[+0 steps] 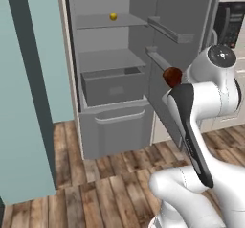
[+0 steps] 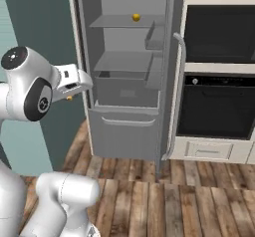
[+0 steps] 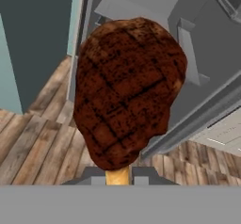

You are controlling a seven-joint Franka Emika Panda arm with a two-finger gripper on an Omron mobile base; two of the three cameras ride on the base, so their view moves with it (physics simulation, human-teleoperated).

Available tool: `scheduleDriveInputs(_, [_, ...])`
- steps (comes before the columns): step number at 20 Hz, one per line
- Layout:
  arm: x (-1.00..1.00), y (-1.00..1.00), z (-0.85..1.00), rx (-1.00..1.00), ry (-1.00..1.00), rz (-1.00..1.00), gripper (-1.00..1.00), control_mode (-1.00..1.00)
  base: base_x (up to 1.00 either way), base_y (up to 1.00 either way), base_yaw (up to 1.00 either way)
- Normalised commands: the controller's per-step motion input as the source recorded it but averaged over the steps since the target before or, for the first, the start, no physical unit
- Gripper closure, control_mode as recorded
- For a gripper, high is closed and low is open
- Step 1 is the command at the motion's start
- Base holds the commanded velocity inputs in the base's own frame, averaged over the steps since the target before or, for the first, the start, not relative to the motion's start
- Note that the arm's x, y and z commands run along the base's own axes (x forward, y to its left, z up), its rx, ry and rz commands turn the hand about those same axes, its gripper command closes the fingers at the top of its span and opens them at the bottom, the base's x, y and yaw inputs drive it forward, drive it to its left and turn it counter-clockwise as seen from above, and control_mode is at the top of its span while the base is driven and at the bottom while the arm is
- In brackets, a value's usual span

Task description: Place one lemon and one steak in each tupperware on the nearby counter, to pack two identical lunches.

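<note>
My gripper [image 3: 117, 177] is shut on a dark brown-red grilled steak [image 3: 127, 91] with a pale tan edge at the bottom. That steak [image 1: 172, 76] hangs in the air in front of the open fridge, beside the inner face of its door. A small yellow lemon [image 1: 113, 17] rests on the upper fridge shelf, and the right base view has the same lemon [image 2: 136, 17] toward the shelf's right. The tupperware and the counter are out of view.
The grey fridge [image 1: 110, 54] stands open, its lower drawer [image 1: 115, 85] shut. Its door [image 1: 167, 30] with shelf bins swings out to the right. A black oven [image 2: 219, 101] sits right of the fridge. Wood floor [image 2: 189, 196] lies below, a teal wall [image 1: 28, 102] at left.
</note>
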Motion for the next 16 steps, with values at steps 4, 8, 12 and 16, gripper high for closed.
scheduleDriveInputs(4, [0.0,0.0,0.0,0.0,0.0,0.0,1.0,1.0,-0.51,0.0,0.04])
scheduleDriveInputs(8, [0.0,0.0,0.0,0.0,0.0,0.0,1.0,1.0,-0.62,0.08,0.01])
scheduleDriveInputs(12, [0.0,0.0,0.0,0.0,0.0,0.0,1.0,1.0,-0.6,0.25,-0.14])
scheduleDriveInputs(16, [0.0,0.0,0.0,0.0,0.0,0.0,1.0,1.0,-0.64,0.16,-0.26])
